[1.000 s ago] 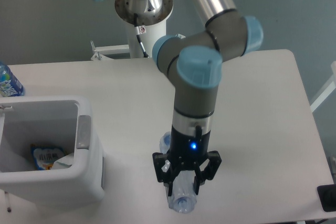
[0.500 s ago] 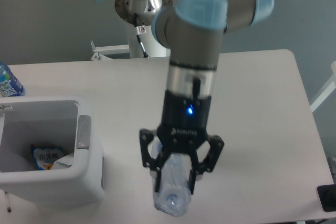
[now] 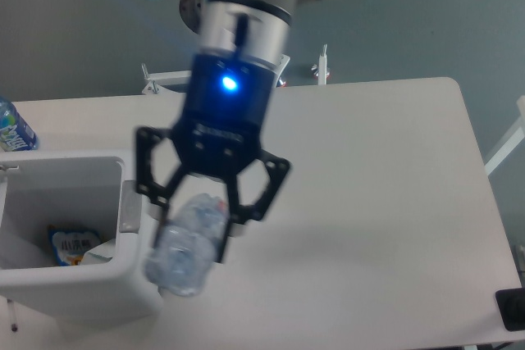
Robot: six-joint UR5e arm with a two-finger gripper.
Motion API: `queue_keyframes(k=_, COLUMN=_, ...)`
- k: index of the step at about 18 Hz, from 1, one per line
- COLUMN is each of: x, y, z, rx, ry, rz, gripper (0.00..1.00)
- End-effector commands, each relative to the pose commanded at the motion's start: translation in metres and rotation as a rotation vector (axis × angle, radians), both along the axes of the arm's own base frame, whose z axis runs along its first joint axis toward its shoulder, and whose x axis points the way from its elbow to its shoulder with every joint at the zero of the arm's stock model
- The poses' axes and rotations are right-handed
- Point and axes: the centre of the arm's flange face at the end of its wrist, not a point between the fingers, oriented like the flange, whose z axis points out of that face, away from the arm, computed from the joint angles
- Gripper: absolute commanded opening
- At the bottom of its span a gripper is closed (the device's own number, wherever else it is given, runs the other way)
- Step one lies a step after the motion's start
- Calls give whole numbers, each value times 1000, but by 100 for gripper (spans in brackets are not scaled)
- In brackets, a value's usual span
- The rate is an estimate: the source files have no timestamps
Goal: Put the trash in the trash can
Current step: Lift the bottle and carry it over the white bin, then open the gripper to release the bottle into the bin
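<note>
My gripper (image 3: 197, 220) is shut on the clear crushed plastic bottle (image 3: 185, 245) and holds it high above the table, close to the camera. The bottle hangs over the right rim of the white trash can (image 3: 123, 280) at the lower left. The grey tab (image 3: 129, 205) shows on the can's right wall. Inside the can lie a blue-and-white wrapper (image 3: 71, 246) and a white folded paper card (image 3: 100, 253). The bottle's label does not show.
A blue-labelled bottle (image 3: 12, 129) stands at the far left edge behind the can. The arm's base and a metal bracket (image 3: 320, 67) are at the table's back edge. A dark object (image 3: 510, 309) is at the lower right.
The gripper has risen from the table with the bottle and moved left, from the table's front middle to the trash can's right rim.
</note>
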Motion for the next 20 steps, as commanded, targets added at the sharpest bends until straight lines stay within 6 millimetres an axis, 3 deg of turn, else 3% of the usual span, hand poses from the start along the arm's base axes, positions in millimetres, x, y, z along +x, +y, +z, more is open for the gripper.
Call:
queue_keyframes(k=5, x=45, y=17, z=-14, rx=-23, ry=-13, rz=-74, gripper=60)
queue_keyframes(k=7, x=76, y=26, z=-36, rx=-58, ry=-25, rz=-121, gripper=60)
queue_keyframes(k=10, x=99, y=30, z=-53, rx=-86, ry=-37, rz=-162, gripper=61)
queue_keyframes(k=12, x=104, y=28, z=-63, rx=-103, ry=-50, rz=-167, gripper=65)
queue_keyframes(k=14, x=103, y=29, z=-70, rx=-113, ry=-54, rz=-168, gripper=85)
queue_keyframes(k=20, x=104, y=27, z=-74, rx=-122, ry=-68, rz=-161, gripper=87)
